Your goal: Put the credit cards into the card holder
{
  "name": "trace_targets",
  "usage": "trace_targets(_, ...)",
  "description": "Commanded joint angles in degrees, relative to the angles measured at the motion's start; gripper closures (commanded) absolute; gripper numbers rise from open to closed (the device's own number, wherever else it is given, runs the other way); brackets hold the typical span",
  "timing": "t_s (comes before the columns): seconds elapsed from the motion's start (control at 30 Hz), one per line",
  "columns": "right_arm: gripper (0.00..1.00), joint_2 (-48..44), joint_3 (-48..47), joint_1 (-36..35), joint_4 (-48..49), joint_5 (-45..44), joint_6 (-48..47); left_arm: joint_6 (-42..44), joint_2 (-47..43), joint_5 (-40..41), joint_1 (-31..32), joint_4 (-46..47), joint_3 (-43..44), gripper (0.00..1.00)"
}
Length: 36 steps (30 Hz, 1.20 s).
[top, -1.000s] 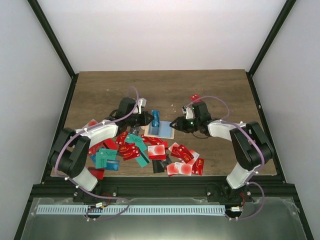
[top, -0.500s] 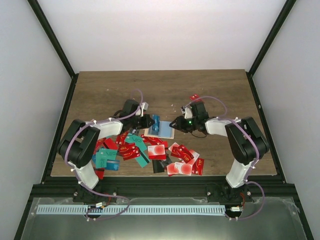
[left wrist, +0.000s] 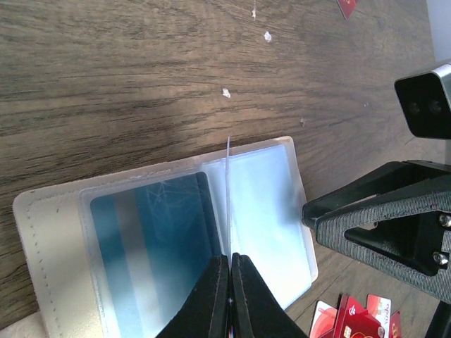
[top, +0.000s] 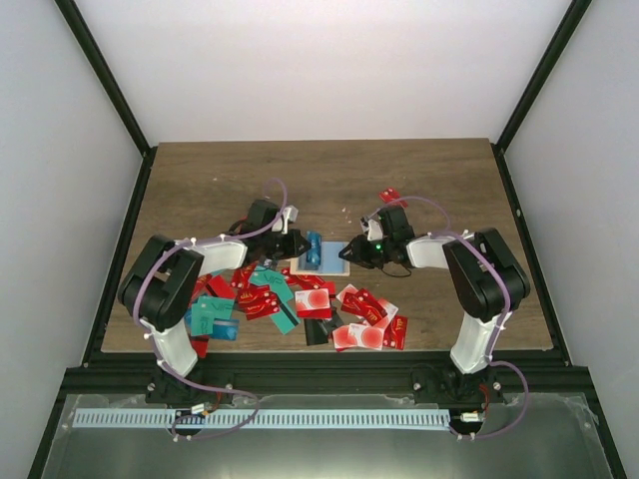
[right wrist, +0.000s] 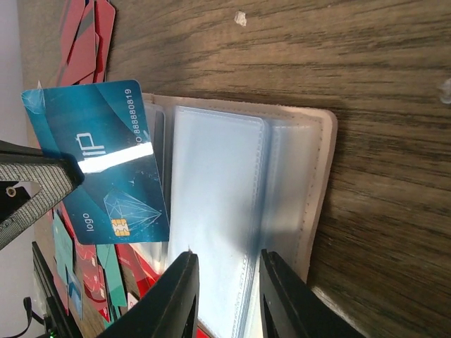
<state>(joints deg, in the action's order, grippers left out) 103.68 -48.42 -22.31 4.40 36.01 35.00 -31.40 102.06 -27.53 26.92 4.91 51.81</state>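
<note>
The card holder (top: 331,262) lies open mid-table, beige rim (right wrist: 320,183) around light blue clear sleeves (right wrist: 218,183). My left gripper (top: 300,243) is shut on a blue credit card (top: 313,246), standing it on edge over the holder's left half. That card shows as a thin line (left wrist: 229,183) above the closed gripper (left wrist: 230,258), and face-on in the right wrist view (right wrist: 106,155). My right gripper (top: 346,251) sits low at the holder's right side. It is open (right wrist: 227,257), fingers apart over the sleeves' near edge. Many more credit cards (top: 270,297) lie scattered nearer the arms.
Red, teal and white-and-red cards spread from the left front (top: 210,317) to the right front (top: 371,324) of the wooden table. One red card (top: 388,195) lies alone behind the right gripper. Small white crumbs (left wrist: 225,92) dot the wood beyond the holder.
The right gripper's jaws have narrowed and it has come down at the holder's right side. The left arm's elbow has drawn in, while the blue card stayed almost in place over the holder.
</note>
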Motion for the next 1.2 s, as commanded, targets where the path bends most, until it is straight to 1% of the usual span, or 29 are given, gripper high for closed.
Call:
trace_targets(0.0,0.74,0.7,-1.0,0.4,1.2,0.7,0.3,-1.2,1.3,-1.7,-0.2,1.7,0.8,0.96)
trace_targets(0.23,0.75,1.0,-0.5,0.4,1.7,1.1,0.7,-5.5,2.9,-4.7,-0.5,3.1,1.1,0.96)
trace_targets(0.5,0.75,0.9,0.2,0.4,1.9,1.1,0.8,-8.3,3.9,-5.3,-1.1,3.3,0.7,0.96)
trace_targets(0.6,0.75,0.9,0.3,0.4,1.7,0.7,0.6,-11.4,4.0,-6.4,-1.5,4.3,0.1,0.96)
trace_targets(0.8,0.76,-0.2,0.3,0.4,0.2,-1.8,-0.5,-15.5,3.0,-7.0,-2.2,4.5,-1.1,0.96)
trace_targets(1.03,0.76,-1.7,-0.1,0.4,-1.6,-4.2,-1.8,-17.7,2.5,-8.4,-2.2,3.7,-1.5,0.96)
trace_targets(1.17,0.76,-2.7,-0.2,0.4,-2.3,-6.1,-2.6,-19.1,2.8,-10.2,-2.1,5.0,-1.8,0.96)
